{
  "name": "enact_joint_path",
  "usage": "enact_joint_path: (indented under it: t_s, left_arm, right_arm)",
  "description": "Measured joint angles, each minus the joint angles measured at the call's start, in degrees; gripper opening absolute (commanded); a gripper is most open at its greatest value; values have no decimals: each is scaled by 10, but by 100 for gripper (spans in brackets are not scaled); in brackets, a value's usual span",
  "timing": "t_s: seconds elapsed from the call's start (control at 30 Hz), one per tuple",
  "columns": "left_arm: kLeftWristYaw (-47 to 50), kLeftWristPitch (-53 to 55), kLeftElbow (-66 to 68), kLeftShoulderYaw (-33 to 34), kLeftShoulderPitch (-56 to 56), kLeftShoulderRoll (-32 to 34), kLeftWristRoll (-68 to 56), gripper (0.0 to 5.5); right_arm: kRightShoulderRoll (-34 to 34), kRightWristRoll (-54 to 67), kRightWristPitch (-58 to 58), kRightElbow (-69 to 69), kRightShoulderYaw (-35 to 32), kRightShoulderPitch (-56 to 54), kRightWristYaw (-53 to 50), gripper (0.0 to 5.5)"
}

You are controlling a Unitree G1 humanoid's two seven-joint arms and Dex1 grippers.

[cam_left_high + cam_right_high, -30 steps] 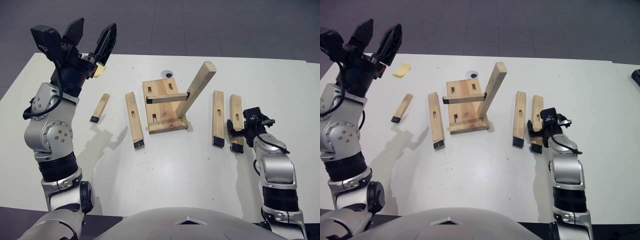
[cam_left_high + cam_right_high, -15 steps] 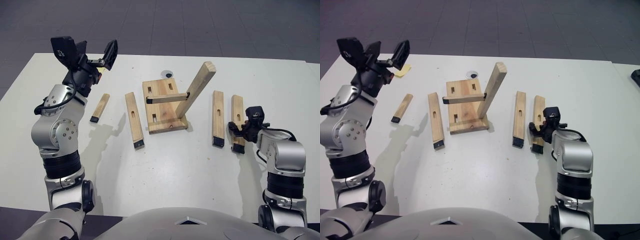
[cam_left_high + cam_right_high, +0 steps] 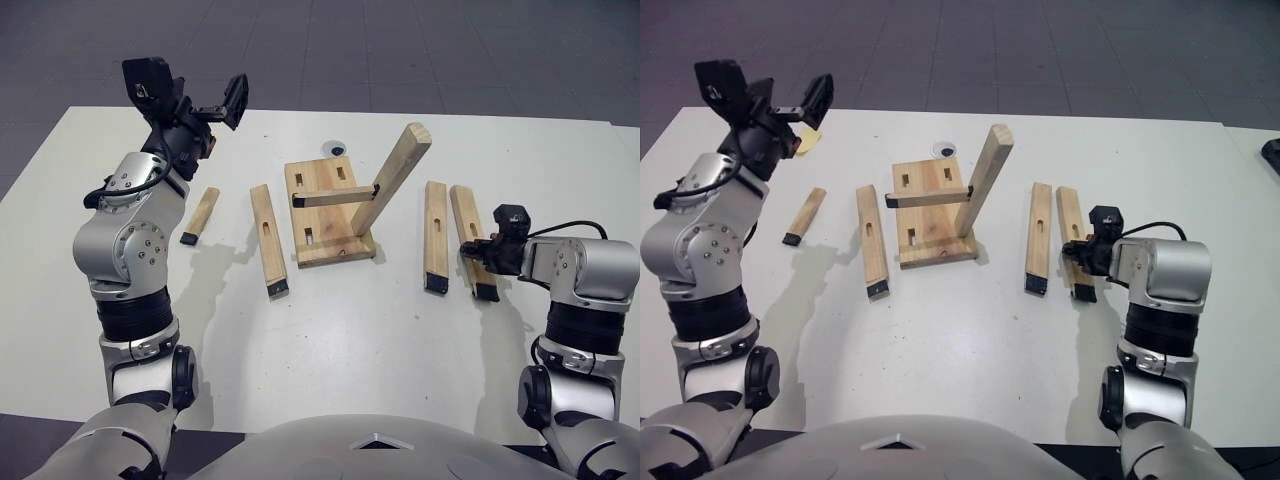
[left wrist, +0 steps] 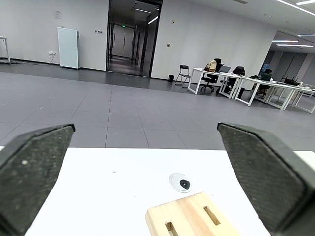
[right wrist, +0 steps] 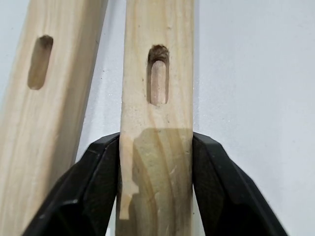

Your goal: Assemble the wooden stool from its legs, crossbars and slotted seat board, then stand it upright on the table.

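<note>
Right claw [image 3: 477,254] is clamping the rightmost leg [image 3: 465,215], which is lying on the table [image 3: 350,330] just beside another leg [image 3: 436,235]. Left claw [image 3: 195,95] is hovering spread wide. The seat board [image 3: 325,228] is lying centrally, carrying one tilted leg [image 3: 395,175] and a crossbar [image 3: 335,196].

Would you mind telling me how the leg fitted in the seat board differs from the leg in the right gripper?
The fitted leg rises tilted from the seat board; the gripped leg lies flat on the table. A crossbar joins the fitted leg; the gripped leg has none. The right gripper clamps the gripped leg; nothing holds the fitted one. Both are light wood.
</note>
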Motion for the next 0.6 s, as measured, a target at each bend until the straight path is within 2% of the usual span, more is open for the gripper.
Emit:
enact_joint_path:
  t_s: [0.2,0.33,0.4,0.5,0.6]
  left_arm:
    - [3,12,32,0,-9,-3,11,540]
    - [-12,27,41,84,-42,-30,-126,540]
    - [-32,27,31,105,-79,-28,-179,540]
    - [-50,41,12,84,-133,-26,-220,540]
    - [-59,68,28,51,-190,-63,-279,540]
  right_arm:
    - [31,-13,-155,-17,-13,32,-44,205]
    - [29,-30,-340,-55,-22,17,-62,205]
    - [28,-33,-452,-87,-27,-4,-66,205]
    - [28,-25,-556,-130,-27,-56,-65,205]
    - [29,-10,-625,-173,-18,-97,-61,205]
